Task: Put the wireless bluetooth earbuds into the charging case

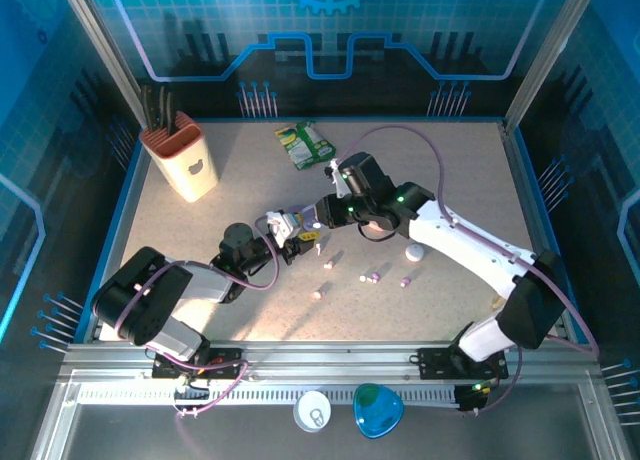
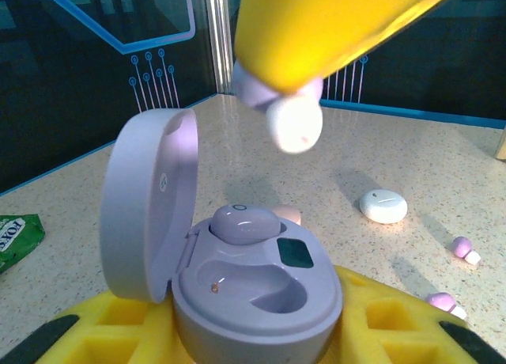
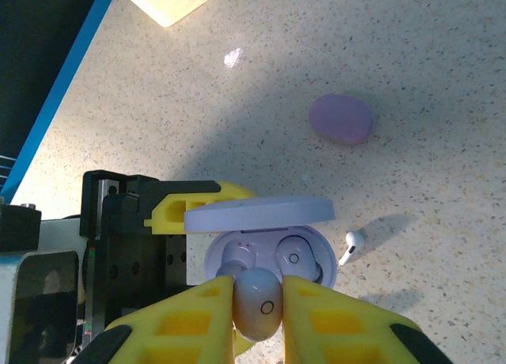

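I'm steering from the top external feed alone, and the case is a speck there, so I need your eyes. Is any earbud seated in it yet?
Observer: Yes. The left wrist view shows the open purple case with a seated earbud in one slot; the slot beside it is empty.
Operator: Does the right end effector have the other one?
Observer: The right end effector pinches a pale purple earbud just above the case.
Operator: Anything loose close by?
Observer: A white earbud lies on the table right beside the case.
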You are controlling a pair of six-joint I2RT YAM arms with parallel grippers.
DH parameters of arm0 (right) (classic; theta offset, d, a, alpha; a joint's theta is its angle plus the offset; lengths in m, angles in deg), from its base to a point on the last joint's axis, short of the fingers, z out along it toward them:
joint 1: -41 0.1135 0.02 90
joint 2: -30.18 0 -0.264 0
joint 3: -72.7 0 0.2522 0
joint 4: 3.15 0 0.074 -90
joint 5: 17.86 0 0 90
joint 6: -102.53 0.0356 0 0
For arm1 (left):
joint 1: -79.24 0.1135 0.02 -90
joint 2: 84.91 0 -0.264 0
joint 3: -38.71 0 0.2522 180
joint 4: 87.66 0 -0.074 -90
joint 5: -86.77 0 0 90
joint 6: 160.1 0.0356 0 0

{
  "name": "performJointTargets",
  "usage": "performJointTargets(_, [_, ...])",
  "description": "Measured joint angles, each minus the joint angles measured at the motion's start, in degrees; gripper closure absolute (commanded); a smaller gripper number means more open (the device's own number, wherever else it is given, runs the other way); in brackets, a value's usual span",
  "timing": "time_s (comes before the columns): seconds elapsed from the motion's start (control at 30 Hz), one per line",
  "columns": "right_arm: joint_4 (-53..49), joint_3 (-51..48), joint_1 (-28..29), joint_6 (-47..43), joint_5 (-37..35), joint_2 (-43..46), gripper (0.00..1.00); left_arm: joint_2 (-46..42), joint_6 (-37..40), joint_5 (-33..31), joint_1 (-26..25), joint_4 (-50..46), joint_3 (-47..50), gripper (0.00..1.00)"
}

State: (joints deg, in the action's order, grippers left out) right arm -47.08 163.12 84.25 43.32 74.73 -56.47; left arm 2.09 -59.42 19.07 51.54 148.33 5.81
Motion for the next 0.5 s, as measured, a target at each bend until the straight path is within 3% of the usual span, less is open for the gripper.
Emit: performJointTargets(0.5, [-0.68, 1.77, 2.05, -1.11, 0.85, -5.05, 0.79, -1.05, -0.02, 0.02, 0.00, -0.76, 0.00, 0.79])
